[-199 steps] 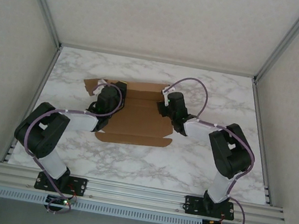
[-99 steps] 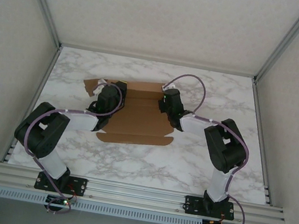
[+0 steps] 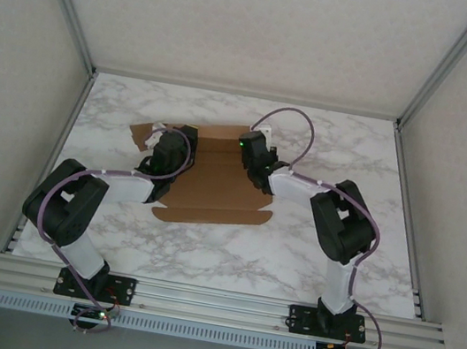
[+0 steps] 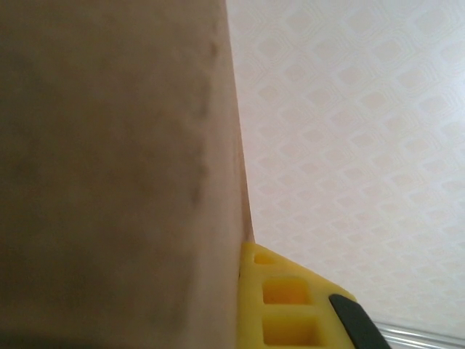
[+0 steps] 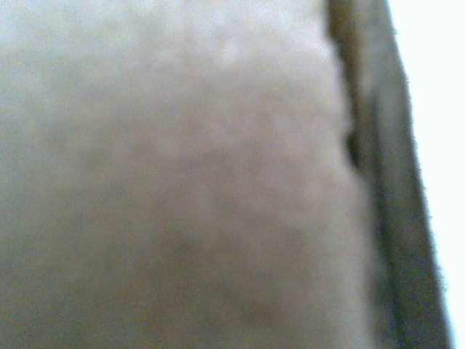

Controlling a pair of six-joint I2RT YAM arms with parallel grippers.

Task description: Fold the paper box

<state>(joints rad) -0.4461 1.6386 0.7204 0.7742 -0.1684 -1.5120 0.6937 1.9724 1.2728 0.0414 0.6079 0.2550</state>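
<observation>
Top external: left gripper (image 3: 162,150) clamps paper box (image 3: 213,191) flap; right gripper (image 3: 251,152) grip unclear. Mid-fold, I'd say; next, raise the side walls.

On table (image 3: 290,265), paper box (image 3: 213,189) left-centre

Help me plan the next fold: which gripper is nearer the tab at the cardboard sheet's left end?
Left. The left gripper is at the left part of the paper box, just beside that tab; the right gripper is over its far-right area, across the sheet.
</observation>
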